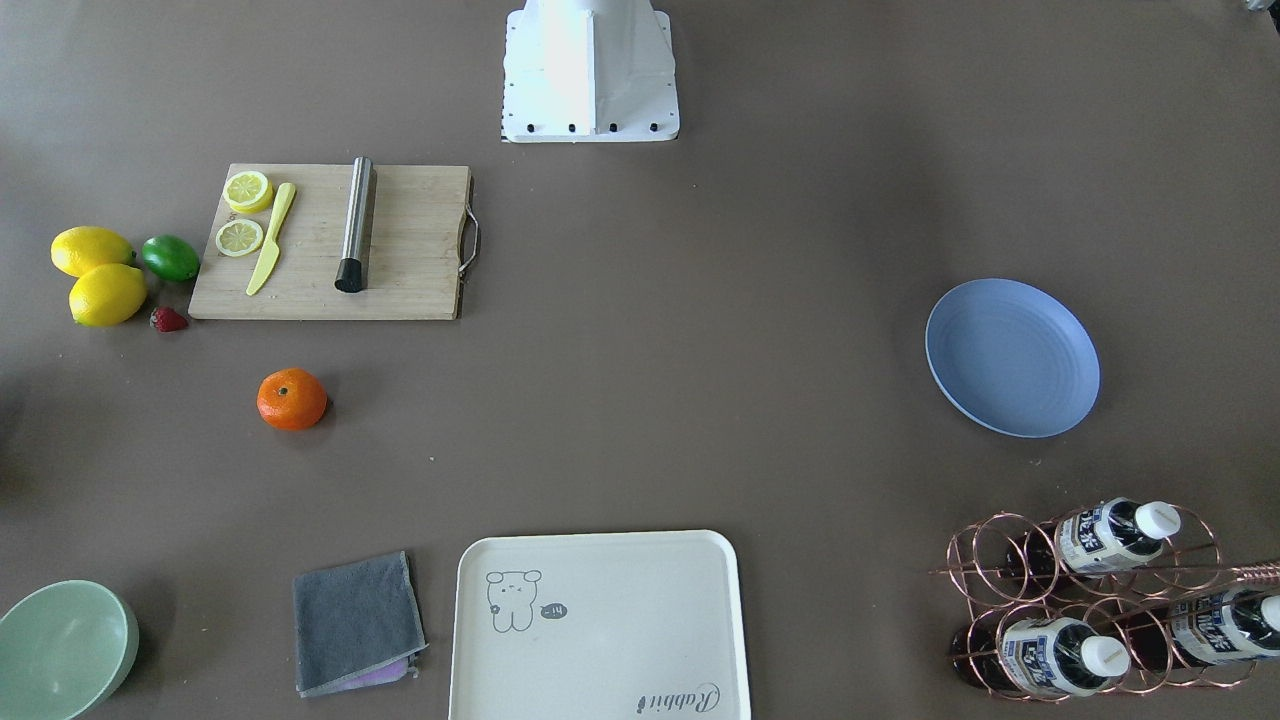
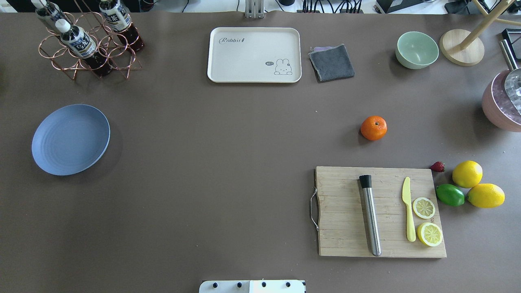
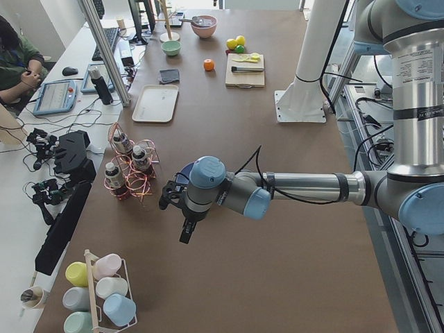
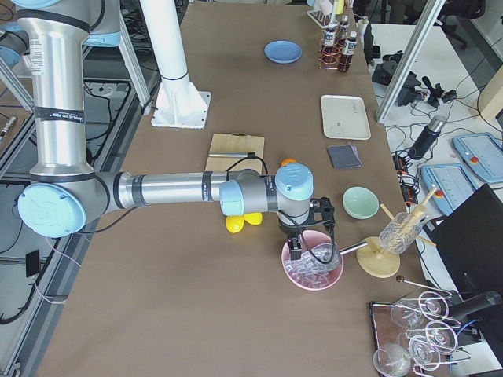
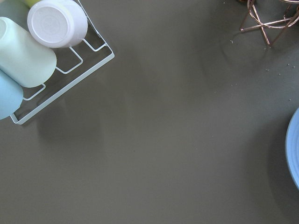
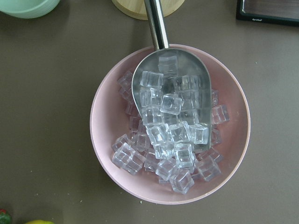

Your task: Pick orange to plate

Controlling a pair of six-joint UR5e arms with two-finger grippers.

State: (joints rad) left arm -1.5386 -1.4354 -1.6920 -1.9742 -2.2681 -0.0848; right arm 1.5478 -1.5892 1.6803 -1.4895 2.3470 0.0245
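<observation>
Right fingers [image 4: 297, 250] hang over the pink bowl of ice cubes [image 6: 107, 154], and I cannot tell whether they are released or clenched. The same goes for the left fingers [image 3: 186, 234], which point down near the blue plate [image 2: 71, 139]. Each forearm stretches level across the table [image 2: 228, 162] toward the operator's side, wrist bent downward, probably parked clear. The orange [image 2: 373, 127] sits alone, well apart from the right fingers and open to a grasp from above. The plate lies bare.

A robotics lab: a long brown-covered table [image 3: 277, 236] flanked by aluminium posts [image 3: 104, 50], a white robot pedestal [image 1: 590, 75] bolted at one long edge. Beyond the opposite edge, an operator [image 3: 15, 64] sits at a desk [image 3: 78, 47] strewn with teach pendants [image 3: 54, 97] and cables [image 3: 38, 141].
</observation>
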